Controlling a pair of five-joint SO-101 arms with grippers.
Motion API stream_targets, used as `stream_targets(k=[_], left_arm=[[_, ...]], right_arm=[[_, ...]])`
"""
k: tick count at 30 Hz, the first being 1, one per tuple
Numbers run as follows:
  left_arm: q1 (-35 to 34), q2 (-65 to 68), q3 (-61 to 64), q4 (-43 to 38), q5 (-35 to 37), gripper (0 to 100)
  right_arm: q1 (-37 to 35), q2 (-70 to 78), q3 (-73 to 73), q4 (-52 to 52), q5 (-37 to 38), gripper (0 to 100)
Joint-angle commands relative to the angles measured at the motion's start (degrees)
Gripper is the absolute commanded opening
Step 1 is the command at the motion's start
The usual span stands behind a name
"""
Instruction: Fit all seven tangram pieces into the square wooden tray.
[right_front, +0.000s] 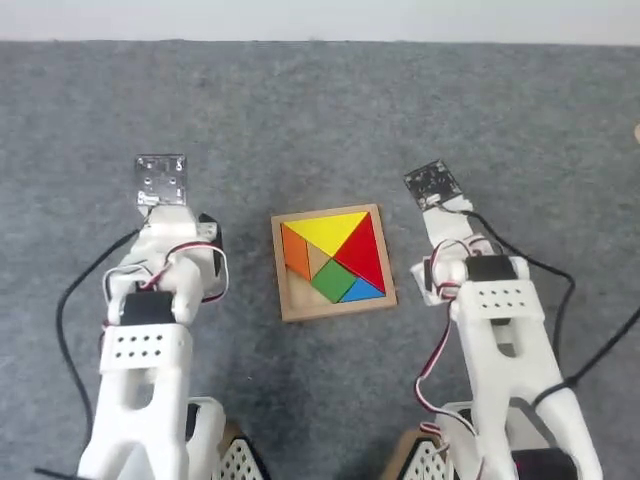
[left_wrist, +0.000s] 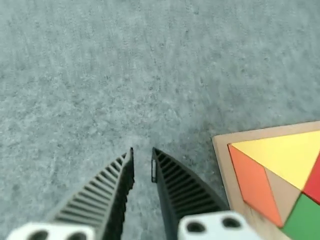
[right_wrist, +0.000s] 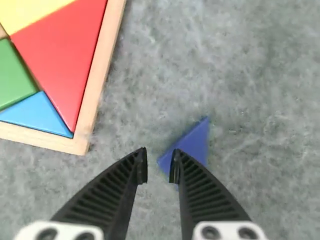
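The square wooden tray (right_front: 335, 309) lies between the two arms. It holds yellow (right_front: 330, 232), red (right_front: 362, 255), orange (right_front: 296, 254), green (right_front: 331, 280) and light blue (right_front: 362, 290) pieces around a wood-coloured triangular patch (right_front: 318, 261). I cannot tell whether that patch is a piece or bare floor. A dark blue triangle (right_wrist: 189, 144) lies flat on the carpet just outside the tray's rim (right_wrist: 100, 95). My right gripper (right_wrist: 157, 166) is over its near corner, fingers shut to a narrow gap and holding nothing. My left gripper (left_wrist: 142, 161) is shut and empty over bare carpet beside the tray's rim (left_wrist: 222, 165).
Grey carpet (right_front: 320, 120) covers the whole table, with open room beyond the tray. The left arm (right_front: 150, 330) and right arm (right_front: 500, 330) flank the tray, and their cables trail along the outer sides.
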Motion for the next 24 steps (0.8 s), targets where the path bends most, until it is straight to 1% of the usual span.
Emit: stream_targets(k=[1,9,13,19,24], left_arm=[[-0.3,-2.3,0.5,-4.0,-1.0,7],[-0.3,-2.4,0.5,-4.1,-0.9,6],[-0.3,-2.1,0.5,-4.1,-1.1,6],[-0.3,-2.3,0.5,-4.1,-1.1,6],[-0.2,-2.3,0.5,-4.0,-1.1,6]], right_arm=[[0.0,-0.7,0.6,-2.1,-0.7,9.8],[-0.2,-0.7,2.8,-1.8,-1.3,9.8],[0.2,-0.7,2.8,-2.7,-6.2,9.8],[0.2,-0.3,4.0,-3.0,-6.9,9.8],[0.3,-0.7,6.5,-5.5,-6.9,9.8]])
